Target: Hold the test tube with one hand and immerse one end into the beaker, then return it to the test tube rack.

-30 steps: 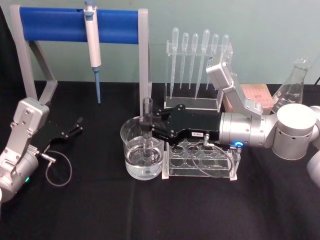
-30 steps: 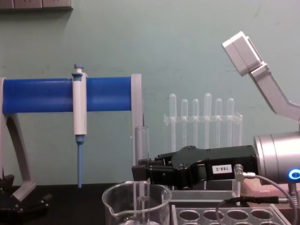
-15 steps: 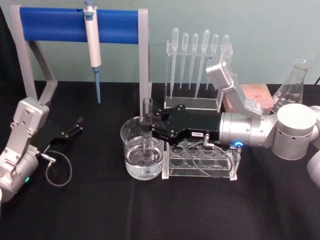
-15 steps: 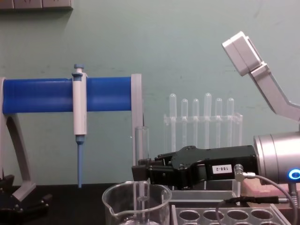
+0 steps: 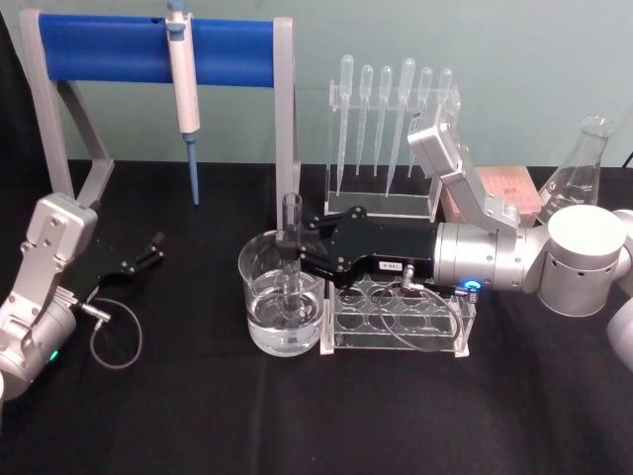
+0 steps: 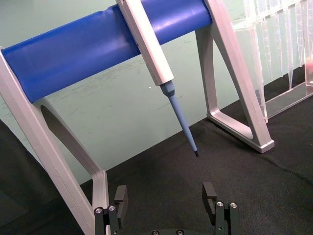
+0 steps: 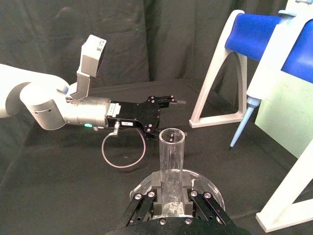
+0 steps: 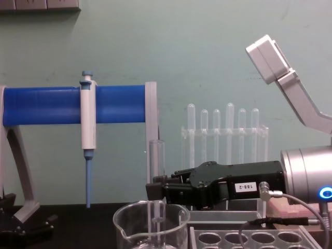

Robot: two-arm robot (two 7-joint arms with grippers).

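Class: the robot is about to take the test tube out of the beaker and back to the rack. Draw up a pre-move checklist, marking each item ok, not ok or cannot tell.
1. Grip: the right gripper has its jaws shut on the upright test tube: ok.
2. Dip: the tube's lower end sits in the liquid in the beaker: ok.
3. Clearance: the tube's bottom is above the beaker rim for sideways travel: not ok; lift first.
4. Target: the holes of the rack, right beside the beaker, look free: ok.
5. Path: the left gripper is parked open on the left, away from the route: ok.
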